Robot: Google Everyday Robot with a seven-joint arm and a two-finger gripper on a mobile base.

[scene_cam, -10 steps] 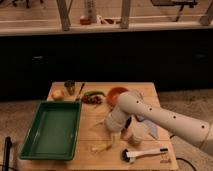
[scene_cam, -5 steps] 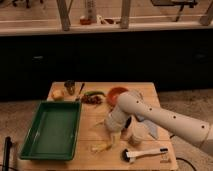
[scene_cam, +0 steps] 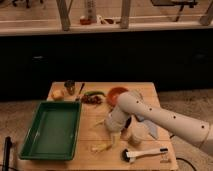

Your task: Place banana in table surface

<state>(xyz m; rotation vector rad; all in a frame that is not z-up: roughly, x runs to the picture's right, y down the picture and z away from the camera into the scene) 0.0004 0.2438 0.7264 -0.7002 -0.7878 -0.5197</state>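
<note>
The banana [scene_cam: 100,147], small and pale yellow, lies on the tan wooden table surface [scene_cam: 95,135] near its front edge, just right of the green tray. My gripper [scene_cam: 113,135] hangs at the end of the white arm [scene_cam: 165,120], which reaches in from the right. It is just above and to the right of the banana, low over the table. Another small pale piece [scene_cam: 99,122] lies to the gripper's left.
A green rectangular tray [scene_cam: 50,131] takes up the table's left side. At the back stand a round yellow fruit [scene_cam: 57,94], a dark cup [scene_cam: 70,87], a long green vegetable [scene_cam: 94,93] and a red bowl [scene_cam: 117,93]. A white-handled brush [scene_cam: 145,153] and a tan cup [scene_cam: 134,138] are at the front right.
</note>
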